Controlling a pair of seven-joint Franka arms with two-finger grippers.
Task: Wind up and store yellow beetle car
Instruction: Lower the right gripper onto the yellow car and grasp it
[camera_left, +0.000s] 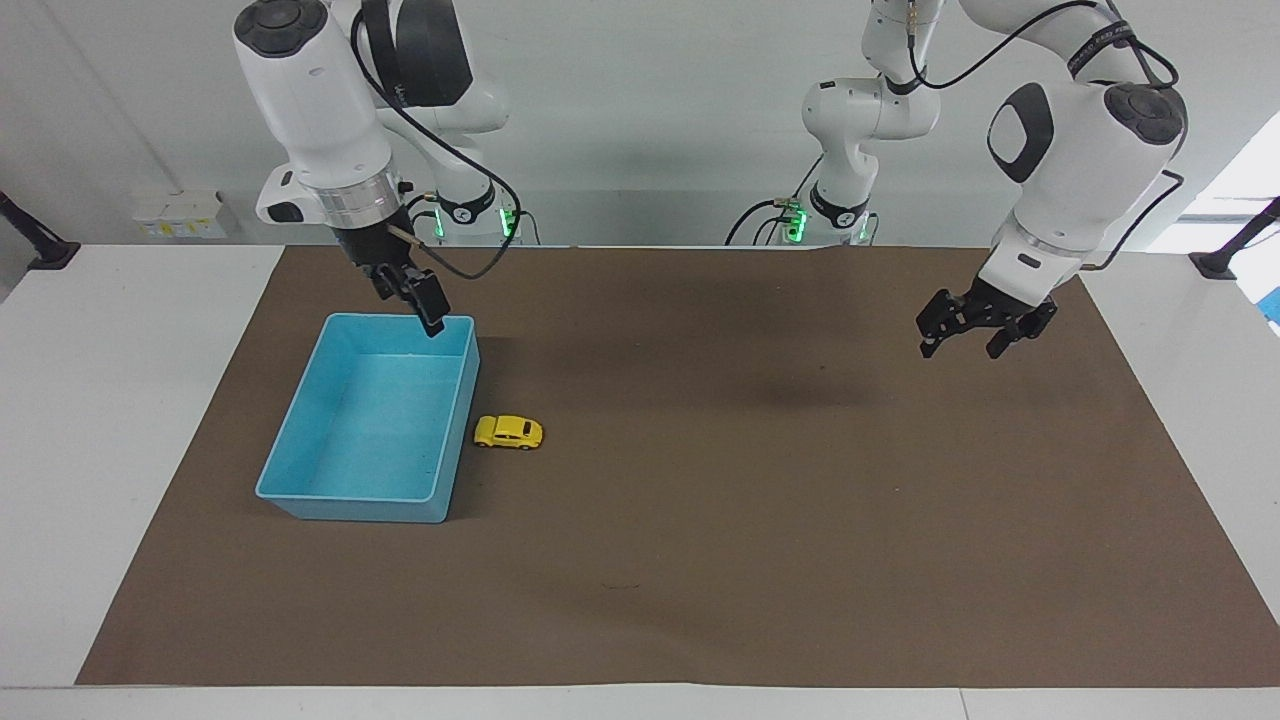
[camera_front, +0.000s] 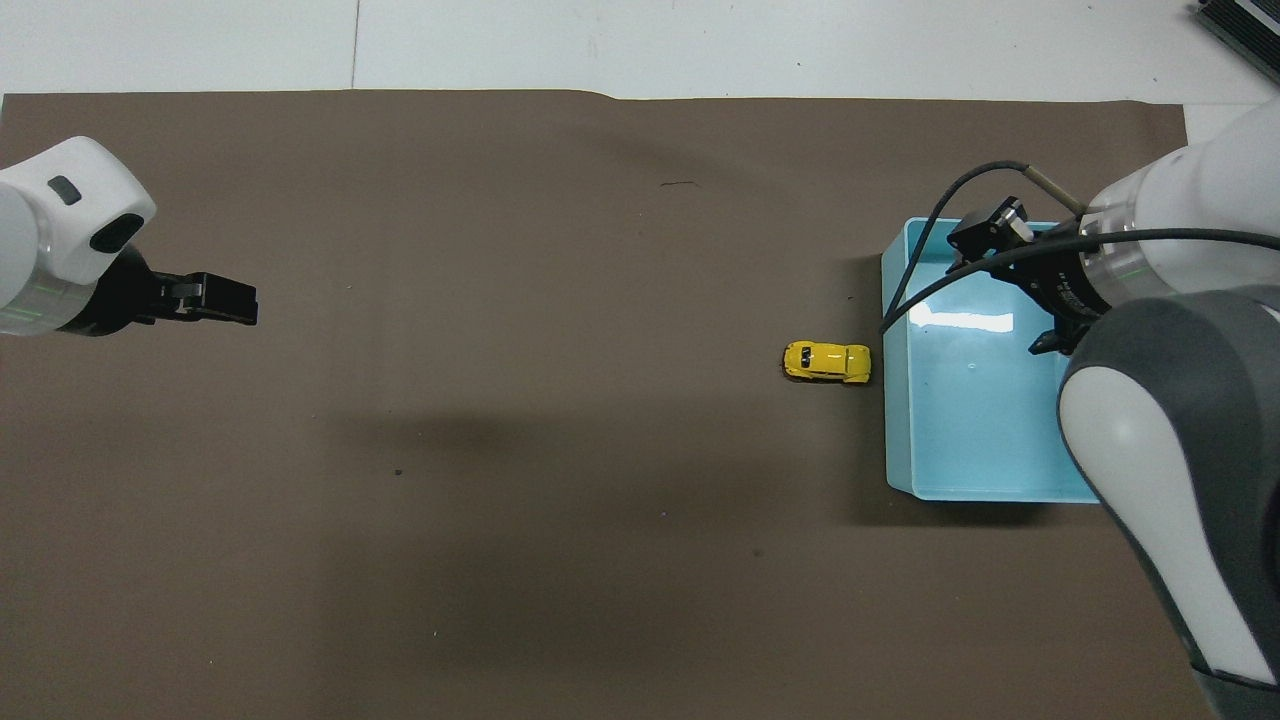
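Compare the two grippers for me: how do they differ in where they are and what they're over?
The right gripper hangs over the blue bin, over the half farther from the robots; the left gripper hangs over bare brown mat at the other end of the table. The right gripper is much closer to the yellow car, which sits on the mat beside the bin. Shared: both are open, empty and raised off the table.
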